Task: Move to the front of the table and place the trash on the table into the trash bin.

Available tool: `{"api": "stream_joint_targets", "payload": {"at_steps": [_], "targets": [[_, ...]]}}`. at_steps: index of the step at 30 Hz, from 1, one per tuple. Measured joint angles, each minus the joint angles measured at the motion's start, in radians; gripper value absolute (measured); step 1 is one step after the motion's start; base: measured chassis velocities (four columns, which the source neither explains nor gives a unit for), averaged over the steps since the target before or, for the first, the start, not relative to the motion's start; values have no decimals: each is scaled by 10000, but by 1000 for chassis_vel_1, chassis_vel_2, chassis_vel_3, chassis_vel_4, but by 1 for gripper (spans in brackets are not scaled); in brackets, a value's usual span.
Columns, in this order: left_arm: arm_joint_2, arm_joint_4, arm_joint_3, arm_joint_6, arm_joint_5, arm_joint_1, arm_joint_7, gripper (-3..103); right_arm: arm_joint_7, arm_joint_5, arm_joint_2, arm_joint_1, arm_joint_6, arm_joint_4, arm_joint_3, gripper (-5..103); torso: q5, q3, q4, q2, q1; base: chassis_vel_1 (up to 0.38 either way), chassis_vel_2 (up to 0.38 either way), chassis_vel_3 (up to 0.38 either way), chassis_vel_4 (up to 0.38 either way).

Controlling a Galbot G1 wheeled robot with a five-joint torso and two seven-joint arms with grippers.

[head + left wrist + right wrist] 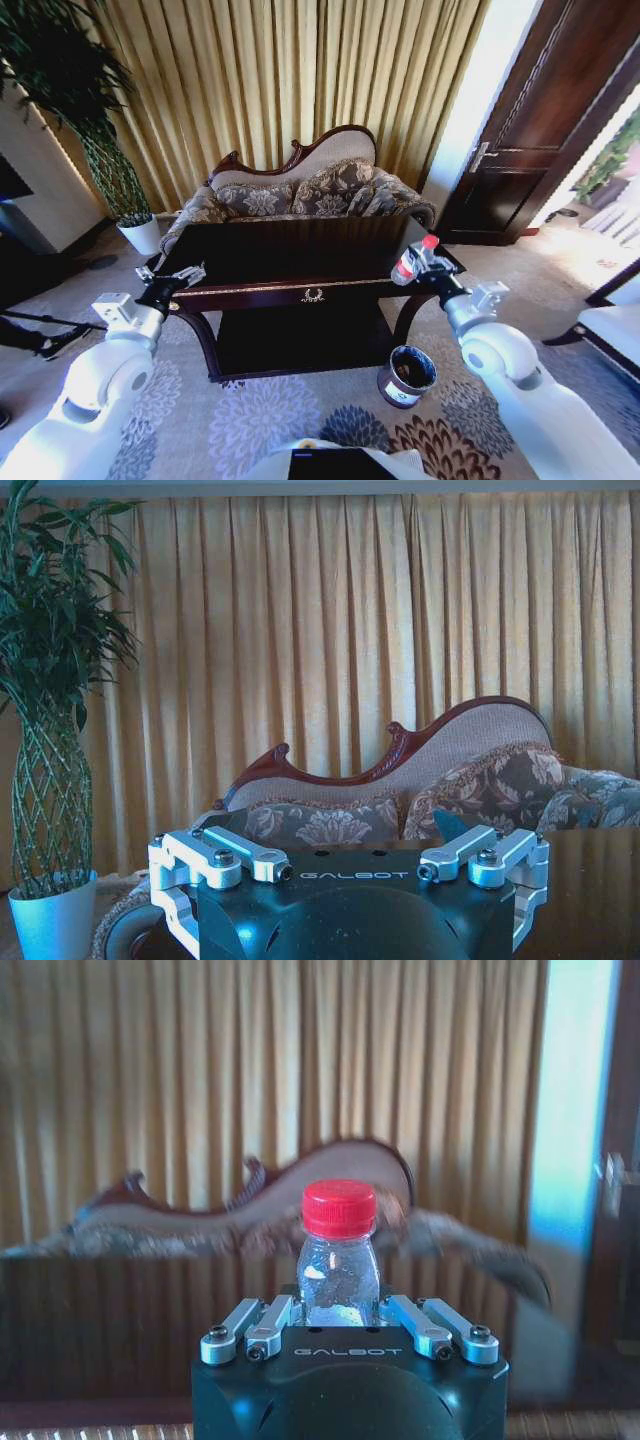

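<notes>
The dark glossy table (290, 255) with a gold ornament on its front stands straight ahead. At its front right corner my right gripper (425, 270) is shut on the trash, a clear plastic bottle (412, 262) with a red cap. In the right wrist view the bottle (338, 1260) stands upright between the closed-in jaws. My left gripper (178, 277) hovers open and holding nothing at the table's front left corner. The dark round trash bin (406, 375) with a white label sits on the carpet by the table's right front leg, below the right gripper.
A patterned carved-wood sofa (300, 190) stands behind the table against yellow curtains. A plant in a white pot (142, 235) is at the back left, and a dark door (540, 130) at the back right. A chair edge (610, 325) shows at the right.
</notes>
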Motion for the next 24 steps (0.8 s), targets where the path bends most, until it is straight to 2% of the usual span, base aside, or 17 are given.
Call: {"api": "stream_joint_targets", "payload": {"at_steps": [5, 9, 10, 14, 15, 18, 24], "targets": [[-91, -128, -102, 24, 0, 75, 0, 100, 61, -142, 333, -287, -54, -883, -279, 28, -4, -2, -1, 2, -3, 0, 0, 0, 0], [-163, -405, -319, 125, -37, 330, -3, 100, 59, -723, 867, 254, 147, -3010, -940, 28, 2, -1, 1, 1, -2, 0, 0, 0, 0], [-163, -405, -319, 125, -37, 330, -3, 100, 59, -723, 867, 254, 147, -3010, -940, 28, 2, -1, 1, 1, -2, 0, 0, 0, 0], [-170, -568, -542, 133, -56, 730, 10, 100, -106, -1726, 1519, 1189, 1018, -5817, -1357, 28, 1, -1, 2, 1, -3, 0, 0, 0, 0], [-170, -568, -542, 133, -56, 730, 10, 100, -106, -1726, 1519, 1189, 1018, -5817, -1357, 28, 1, -1, 2, 1, -3, 0, 0, 0, 0], [-172, -610, -576, 114, -54, 890, 90, 100, -588, -2966, 1959, 2032, 1999, -8367, -1354, 28, 0, -2, 0, 1, -3, 0, 0, 0, 0], [-198, -620, -465, 99, -42, 834, 162, 100, -566, -3606, 2364, 2973, 2686, -10297, -1184, 28, -2, -1, 0, 1, -2, 0, 0, 0, 0]]}}
